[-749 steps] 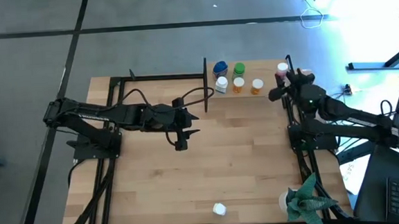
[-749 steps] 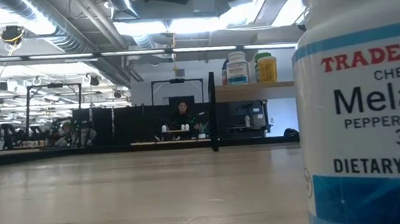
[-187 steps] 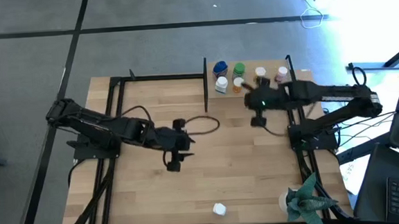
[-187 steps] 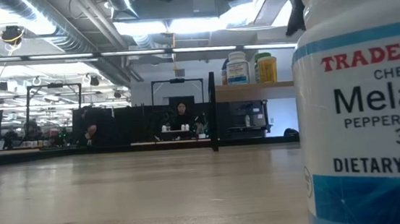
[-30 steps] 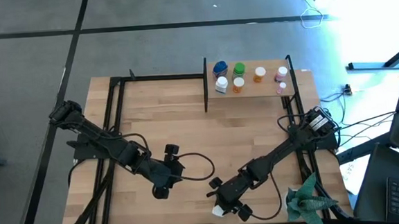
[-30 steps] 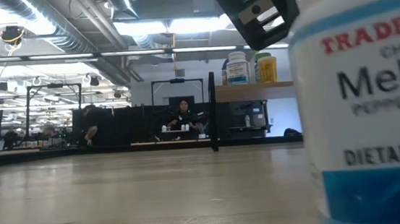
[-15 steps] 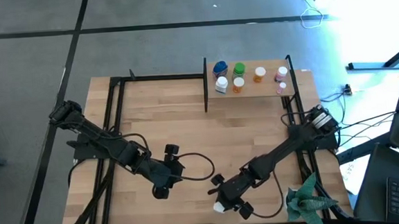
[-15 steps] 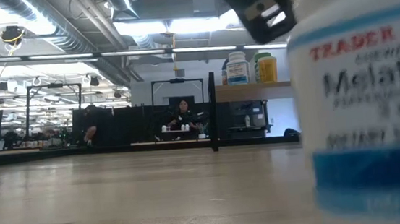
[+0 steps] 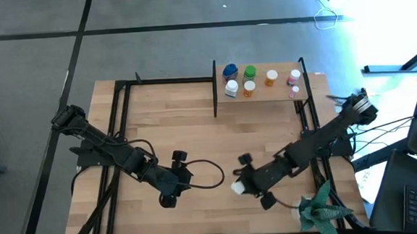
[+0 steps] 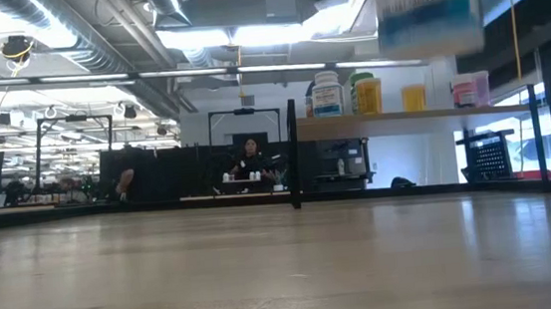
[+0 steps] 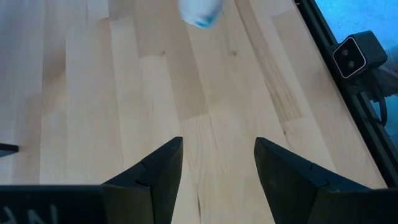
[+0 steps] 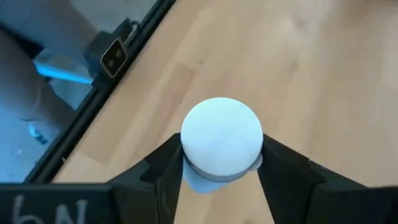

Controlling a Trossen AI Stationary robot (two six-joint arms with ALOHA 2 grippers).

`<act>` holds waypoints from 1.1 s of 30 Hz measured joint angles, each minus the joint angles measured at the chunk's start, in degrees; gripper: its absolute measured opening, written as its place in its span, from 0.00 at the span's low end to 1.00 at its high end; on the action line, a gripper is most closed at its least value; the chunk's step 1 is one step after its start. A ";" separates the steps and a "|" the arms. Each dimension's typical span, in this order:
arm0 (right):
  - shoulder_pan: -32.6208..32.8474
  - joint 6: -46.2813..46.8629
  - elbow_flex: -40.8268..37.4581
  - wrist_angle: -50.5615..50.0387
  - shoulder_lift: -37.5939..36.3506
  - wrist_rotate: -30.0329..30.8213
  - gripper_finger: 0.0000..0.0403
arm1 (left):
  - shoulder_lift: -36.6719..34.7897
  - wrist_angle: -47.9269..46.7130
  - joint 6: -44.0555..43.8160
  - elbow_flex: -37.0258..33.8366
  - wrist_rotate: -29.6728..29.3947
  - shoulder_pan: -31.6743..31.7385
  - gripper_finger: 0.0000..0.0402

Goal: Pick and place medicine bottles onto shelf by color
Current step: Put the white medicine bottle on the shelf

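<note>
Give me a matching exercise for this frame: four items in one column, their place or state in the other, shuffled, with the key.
Items
1. white bottle
2. left gripper
3. green-capped bottle
4. paper plant

Places or states
A. on the shelf
B. at the table's near right corner
C. clamped between the right gripper's fingers, lifted off the table
D. open, holding nothing, over the tabletop

Pairs: 1-C, 2-D, 3-A, 4-B

The white bottle (image 12: 221,143), which stood on the tabletop (image 9: 195,132) moments ago, has risen off it, clamped between the right gripper (image 12: 219,163)'s fingers (image 12: 163,168), now lifted toward the middle.
</note>
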 joint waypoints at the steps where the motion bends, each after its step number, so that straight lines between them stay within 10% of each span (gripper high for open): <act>1: 0.00 0.47 0.00 -1.08 -1.55 0.88 0.45 | 0.00 0.02 0.00 0.00 0.00 0.00 0.48; 11: -0.58 5.46 0.02 -13.35 -14.09 9.32 0.45 | 0.00 0.35 0.03 0.00 -0.25 0.04 0.48; 17: -4.52 9.12 0.04 -19.61 -18.85 13.71 0.45 | 0.00 0.90 -2.29 0.00 -10.22 1.85 0.48; 33: -20.88 6.79 0.04 -32.47 -28.92 14.19 0.45 | 0.00 0.94 -1.14 0.00 -14.52 11.39 0.48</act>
